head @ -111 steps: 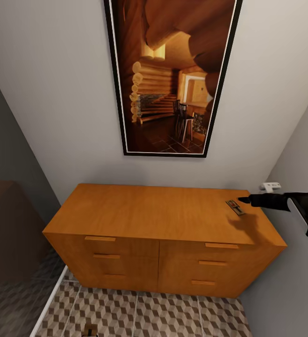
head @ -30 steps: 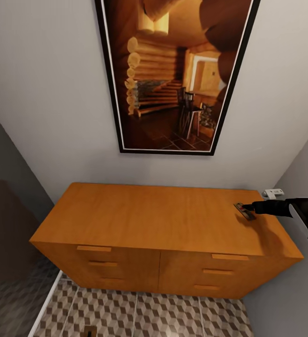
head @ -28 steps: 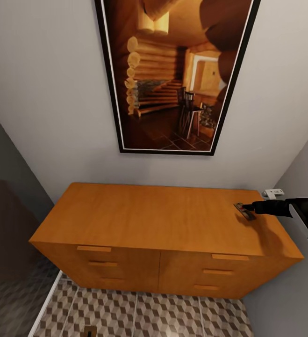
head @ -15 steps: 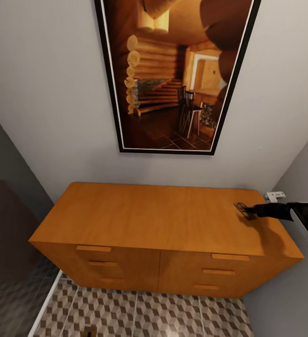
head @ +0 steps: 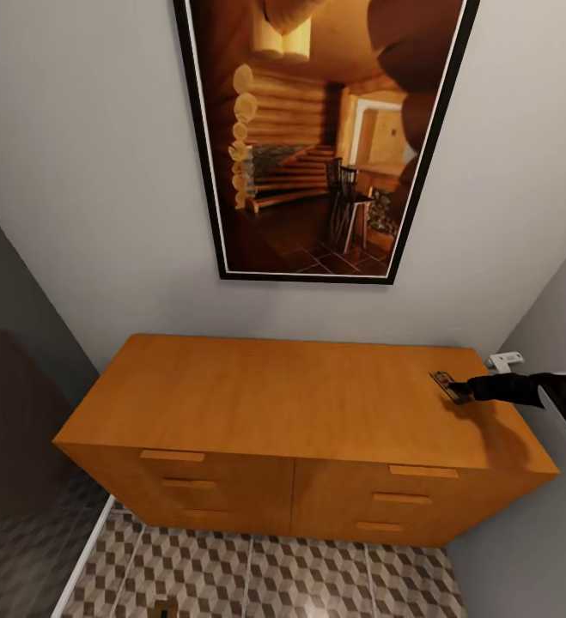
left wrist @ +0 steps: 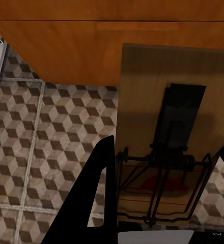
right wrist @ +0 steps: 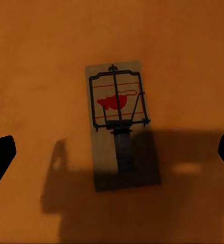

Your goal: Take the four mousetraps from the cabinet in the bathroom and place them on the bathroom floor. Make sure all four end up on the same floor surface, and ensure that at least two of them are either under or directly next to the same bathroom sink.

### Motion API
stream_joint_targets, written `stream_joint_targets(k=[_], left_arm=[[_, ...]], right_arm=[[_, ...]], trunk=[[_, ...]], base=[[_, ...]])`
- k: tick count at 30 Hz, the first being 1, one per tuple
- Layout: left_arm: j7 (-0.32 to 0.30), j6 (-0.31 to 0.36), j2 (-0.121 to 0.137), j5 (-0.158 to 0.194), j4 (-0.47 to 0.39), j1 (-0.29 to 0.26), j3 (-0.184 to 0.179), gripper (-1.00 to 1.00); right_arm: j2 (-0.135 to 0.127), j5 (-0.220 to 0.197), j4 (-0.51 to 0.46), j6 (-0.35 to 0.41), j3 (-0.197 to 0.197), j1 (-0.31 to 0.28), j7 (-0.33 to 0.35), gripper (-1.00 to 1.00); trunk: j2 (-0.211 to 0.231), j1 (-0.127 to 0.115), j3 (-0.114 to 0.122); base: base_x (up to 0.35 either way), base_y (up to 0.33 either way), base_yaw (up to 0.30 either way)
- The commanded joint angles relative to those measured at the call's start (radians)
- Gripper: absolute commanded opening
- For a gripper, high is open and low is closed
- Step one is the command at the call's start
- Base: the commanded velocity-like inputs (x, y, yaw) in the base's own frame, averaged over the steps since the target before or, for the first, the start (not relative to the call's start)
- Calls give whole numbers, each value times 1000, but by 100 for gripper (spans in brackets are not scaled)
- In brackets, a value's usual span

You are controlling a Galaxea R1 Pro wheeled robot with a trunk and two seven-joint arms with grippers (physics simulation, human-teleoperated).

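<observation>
Right gripper point(right wrist: 112, 147), fingers spread apart, hovers above small tan wooden mousetrap point(right wrist: 121, 122) flat on orange-brown wooden cabinet point(head: 274, 403) top's far right; thin board may skid instead of lifting, while left gripper point(left wrist: 160, 188) sits clamped on second tan mousetrap point(left wrist: 168, 137).

Counted: two small tan wooden mousetraps, one orange-brown wooden cabinet, one framed picture.

One mousetrap point(head: 448, 384) lies on the cabinet point(head: 300, 412) top, and one point(left wrist: 168, 147) sits between the left gripper's fingers. Six wooden bar handles show on the cabinet front. The black-framed log-cabin picture point(head: 317, 129) hangs above.
</observation>
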Motion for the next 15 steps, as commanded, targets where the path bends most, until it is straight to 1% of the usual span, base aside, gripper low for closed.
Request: stream_joint_targets(k=[1, 10, 15], left_arm=[[8, -4, -1, -4, 3, -1, -6, -100], [8, -4, -1, -4, 3, 0, -6, -100], [8, -4, -1, -4, 3, 0, -6, -100]], right_arm=[[-2, -5, -1, 5, 4, -1, 4, 100], [-4, -5, -1, 2, 3, -1, 20, 100], [-12, -5, -1, 0, 3, -1, 35, 100]], trunk=[[-2, 1, -2], [-2, 1, -2], [-2, 1, -2]], base=[[0, 0, 0], [0, 0, 0], [0, 0, 0]])
